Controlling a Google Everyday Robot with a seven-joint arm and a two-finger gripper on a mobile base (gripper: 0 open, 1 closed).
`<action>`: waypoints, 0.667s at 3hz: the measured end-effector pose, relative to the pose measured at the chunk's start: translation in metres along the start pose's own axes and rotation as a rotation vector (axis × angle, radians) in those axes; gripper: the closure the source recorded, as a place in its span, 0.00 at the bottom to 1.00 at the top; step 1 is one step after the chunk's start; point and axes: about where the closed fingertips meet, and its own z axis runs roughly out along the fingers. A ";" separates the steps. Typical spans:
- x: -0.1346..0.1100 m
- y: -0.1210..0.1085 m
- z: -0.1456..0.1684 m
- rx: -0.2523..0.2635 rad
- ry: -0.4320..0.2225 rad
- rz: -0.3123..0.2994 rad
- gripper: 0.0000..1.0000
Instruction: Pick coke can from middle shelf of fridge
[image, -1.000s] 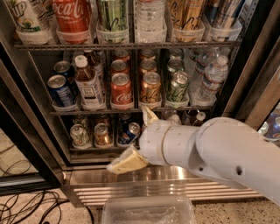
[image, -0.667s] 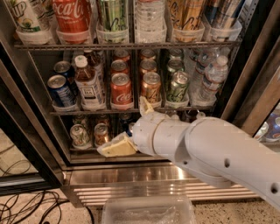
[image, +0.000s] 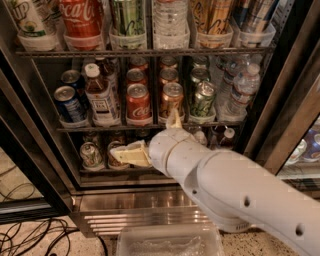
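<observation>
Coke can (image: 138, 103) on middle shelf (image: 95, 128), hand (image: 144, 131) spread empty just below, speckled floor (image: 70, 244).

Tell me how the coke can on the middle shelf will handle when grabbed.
The coke can looks rigid with smooth round sides, so it may slip in a loose grip. It stands upright in a clear tray, close between a bottle and an orange can, so it probably won't tip easily. The open gripper sits before the middle shelf.
</observation>
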 end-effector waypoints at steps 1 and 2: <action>0.003 -0.010 -0.006 0.110 -0.010 0.052 0.00; 0.003 -0.010 -0.006 0.110 -0.010 0.052 0.00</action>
